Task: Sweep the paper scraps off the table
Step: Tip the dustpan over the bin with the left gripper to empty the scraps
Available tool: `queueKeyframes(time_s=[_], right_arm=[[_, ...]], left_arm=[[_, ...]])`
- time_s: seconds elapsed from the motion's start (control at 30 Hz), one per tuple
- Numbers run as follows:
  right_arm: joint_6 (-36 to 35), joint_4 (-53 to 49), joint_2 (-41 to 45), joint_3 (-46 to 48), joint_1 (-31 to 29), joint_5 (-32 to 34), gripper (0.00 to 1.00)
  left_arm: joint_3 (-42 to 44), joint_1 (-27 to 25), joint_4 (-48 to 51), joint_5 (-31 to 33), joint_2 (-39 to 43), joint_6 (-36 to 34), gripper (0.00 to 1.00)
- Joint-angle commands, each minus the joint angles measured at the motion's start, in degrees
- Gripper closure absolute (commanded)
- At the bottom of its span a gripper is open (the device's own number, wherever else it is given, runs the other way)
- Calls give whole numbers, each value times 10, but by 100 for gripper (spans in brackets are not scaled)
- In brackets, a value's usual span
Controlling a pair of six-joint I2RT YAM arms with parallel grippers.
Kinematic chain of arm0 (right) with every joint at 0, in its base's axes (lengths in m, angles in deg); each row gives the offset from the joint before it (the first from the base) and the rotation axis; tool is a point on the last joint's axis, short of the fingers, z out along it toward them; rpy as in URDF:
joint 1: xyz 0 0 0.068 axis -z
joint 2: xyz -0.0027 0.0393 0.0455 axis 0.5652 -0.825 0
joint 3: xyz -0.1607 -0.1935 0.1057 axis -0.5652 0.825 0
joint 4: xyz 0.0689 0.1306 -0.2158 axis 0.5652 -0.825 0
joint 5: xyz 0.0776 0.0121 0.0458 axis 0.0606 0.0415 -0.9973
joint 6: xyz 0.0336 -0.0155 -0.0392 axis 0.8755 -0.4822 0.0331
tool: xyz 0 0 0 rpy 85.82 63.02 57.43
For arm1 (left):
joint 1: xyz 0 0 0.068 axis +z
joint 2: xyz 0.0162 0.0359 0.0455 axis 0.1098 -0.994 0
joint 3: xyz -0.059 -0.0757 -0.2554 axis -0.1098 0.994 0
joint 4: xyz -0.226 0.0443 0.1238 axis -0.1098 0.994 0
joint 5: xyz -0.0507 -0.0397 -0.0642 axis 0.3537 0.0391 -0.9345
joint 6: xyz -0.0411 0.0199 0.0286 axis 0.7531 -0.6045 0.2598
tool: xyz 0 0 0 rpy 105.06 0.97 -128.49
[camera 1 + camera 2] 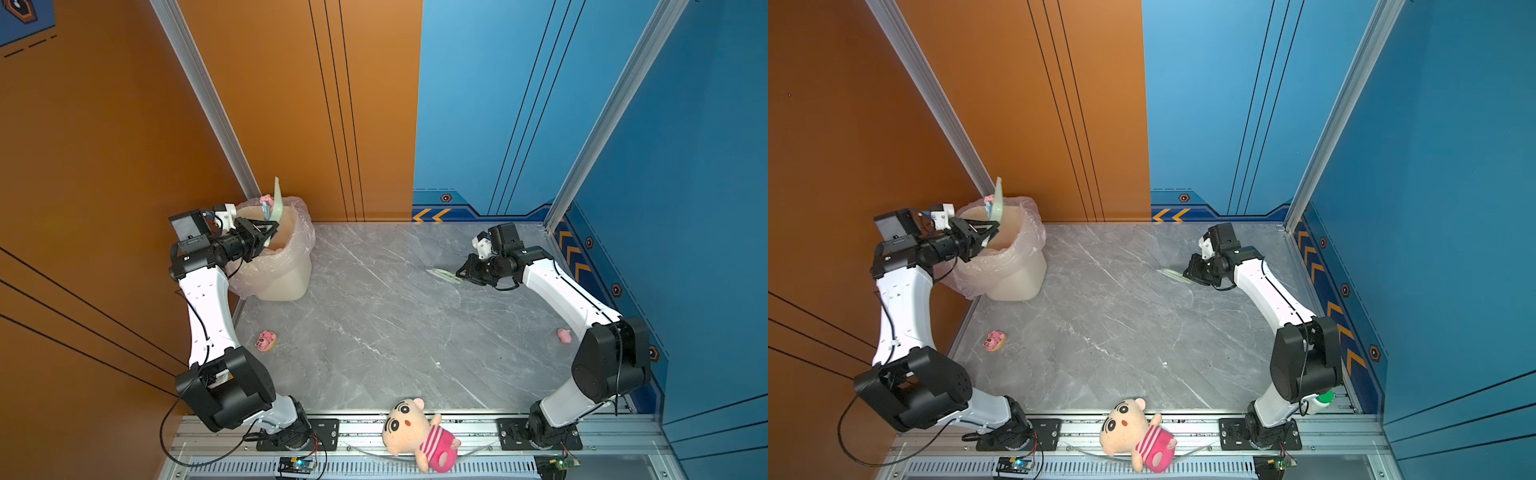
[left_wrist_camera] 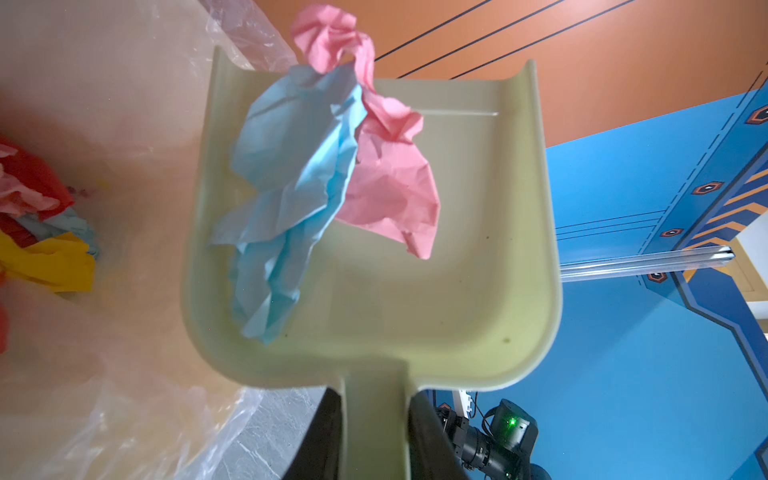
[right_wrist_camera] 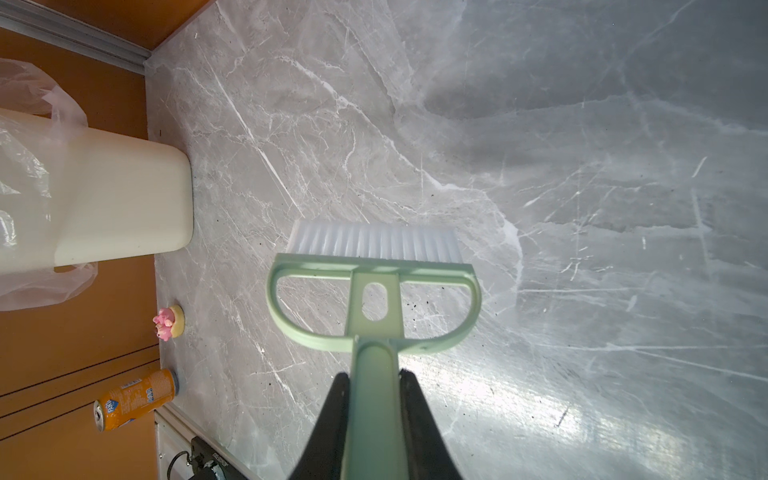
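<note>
My left gripper [image 2: 374, 399] [image 1: 266, 237] is shut on the handle of a pale green dustpan [image 2: 478, 249] [image 1: 276, 205], tipped up over a cream bin [image 1: 286, 266] lined with a plastic bag. Two paper scraps, a light blue scrap [image 2: 291, 174] and a pink scrap [image 2: 390, 191], cling to the pan at its lower side. Red, yellow and pink scraps [image 2: 41, 232] lie inside the bin. My right gripper [image 3: 374, 382] [image 1: 463, 274] is shut on a green brush [image 3: 374, 332] [image 1: 444, 274], low over the grey marble table [image 1: 374, 324] at the back right.
A cream plush doll [image 1: 415, 436] in pink stripes lies across the front rail. A small pink toy [image 1: 265, 340] sits near the table's left edge, another pink thing [image 1: 564, 335] near the right arm. An orange can [image 3: 133, 399] lies by the left wall.
</note>
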Motion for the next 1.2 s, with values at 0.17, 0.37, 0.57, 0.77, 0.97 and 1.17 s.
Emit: queueKeyframes(time_s=[0.17,0.37,0.57,0.77,0.97,1.17], right_arm=[[-13,-15,16,-4,-6,12,100],[-14,-18,26,1,-6,16,100],[-15,-21,34,3,-6,20,100],[-15,-21,36,9,-8,21,100],[-17,-21,36,12,-6,23,100],[-21,-20,33,13,-5,22,100]], left_arm=[[46,4,-174,-67,9,122,78],[56,4,-222,-86,10,165,77],[84,4,-306,-91,17,233,78],[89,4,-312,-89,19,242,78],[132,4,-440,-85,19,353,77],[155,1,-456,-82,24,369,77]])
